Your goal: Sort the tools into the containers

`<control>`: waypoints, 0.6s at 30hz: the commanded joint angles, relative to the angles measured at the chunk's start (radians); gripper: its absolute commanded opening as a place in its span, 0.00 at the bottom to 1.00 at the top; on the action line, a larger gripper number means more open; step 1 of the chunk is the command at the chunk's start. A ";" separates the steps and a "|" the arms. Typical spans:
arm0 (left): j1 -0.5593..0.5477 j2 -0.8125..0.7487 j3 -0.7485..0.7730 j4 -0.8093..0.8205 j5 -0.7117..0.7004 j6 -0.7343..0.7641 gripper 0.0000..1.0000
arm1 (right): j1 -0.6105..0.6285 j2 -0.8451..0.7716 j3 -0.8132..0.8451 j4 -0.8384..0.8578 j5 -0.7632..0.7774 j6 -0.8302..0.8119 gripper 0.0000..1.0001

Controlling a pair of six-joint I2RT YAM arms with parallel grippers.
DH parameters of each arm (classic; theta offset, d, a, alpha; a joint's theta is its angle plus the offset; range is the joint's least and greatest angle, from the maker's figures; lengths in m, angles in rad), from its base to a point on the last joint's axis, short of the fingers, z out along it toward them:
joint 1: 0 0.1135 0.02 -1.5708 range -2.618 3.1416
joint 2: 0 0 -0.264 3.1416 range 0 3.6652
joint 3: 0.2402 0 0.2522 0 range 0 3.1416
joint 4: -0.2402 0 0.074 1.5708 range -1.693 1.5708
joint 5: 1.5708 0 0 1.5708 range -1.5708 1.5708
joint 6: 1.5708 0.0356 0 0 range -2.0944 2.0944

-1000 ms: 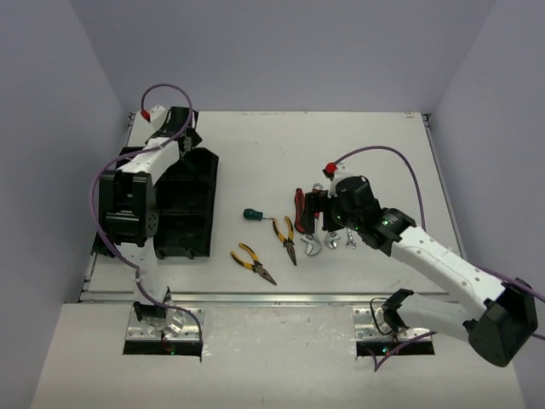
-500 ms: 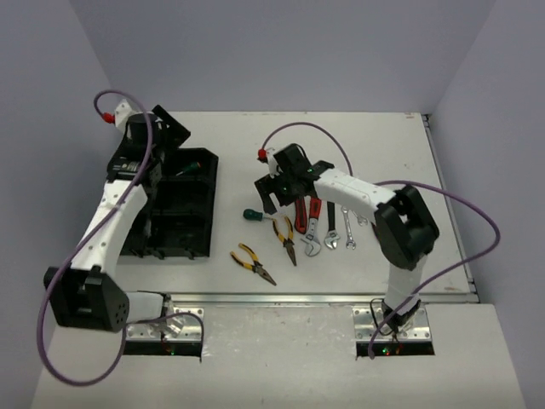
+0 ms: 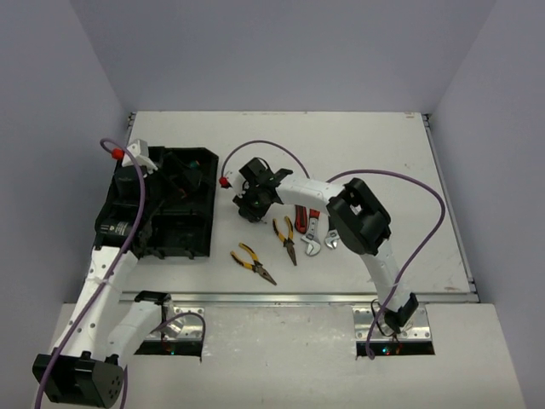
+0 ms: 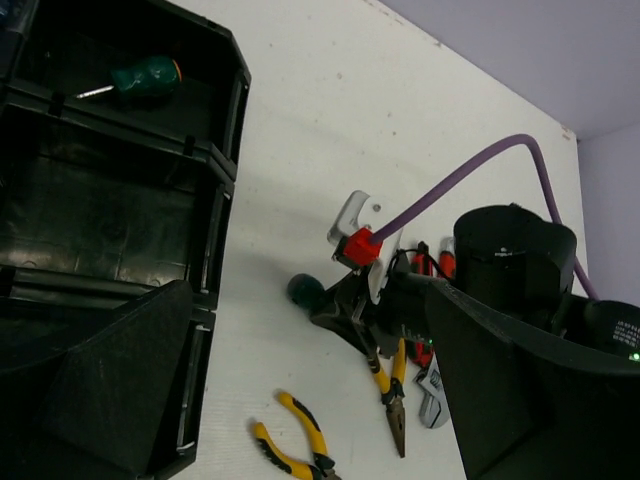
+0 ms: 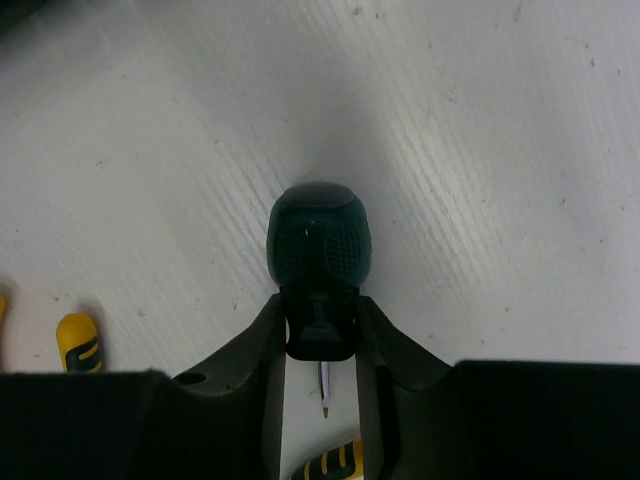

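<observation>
While our right pincer [image 5: 320, 335] is gripping the green-handled screwdriver [image 5: 319, 238] lying on the bench [image 3: 383, 145] beside the black tray [image 4: 218, 225], our left pincer [image 3: 186, 177] is hanging over that tray, fingers [image 4: 110, 390] spread wide.

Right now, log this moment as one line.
right gripper: shut on green screwdriver | left gripper: open, empty, near tray | tray: stored screwdriver in far compartment
</observation>
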 commanded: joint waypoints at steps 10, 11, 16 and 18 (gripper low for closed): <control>-0.023 0.065 -0.324 0.675 0.588 -0.248 1.00 | -0.009 -0.538 -0.380 0.346 -0.179 0.283 0.04; -0.039 0.086 -0.357 0.789 0.611 -0.282 1.00 | -0.009 -0.578 -0.411 0.373 -0.220 0.307 0.04; -0.169 0.204 -0.329 0.949 0.607 -0.351 1.00 | -0.008 -0.738 -0.557 0.496 -0.339 0.392 0.04; -0.218 0.227 -0.306 0.961 0.569 -0.353 1.00 | -0.007 -0.772 -0.577 0.502 -0.338 0.402 0.04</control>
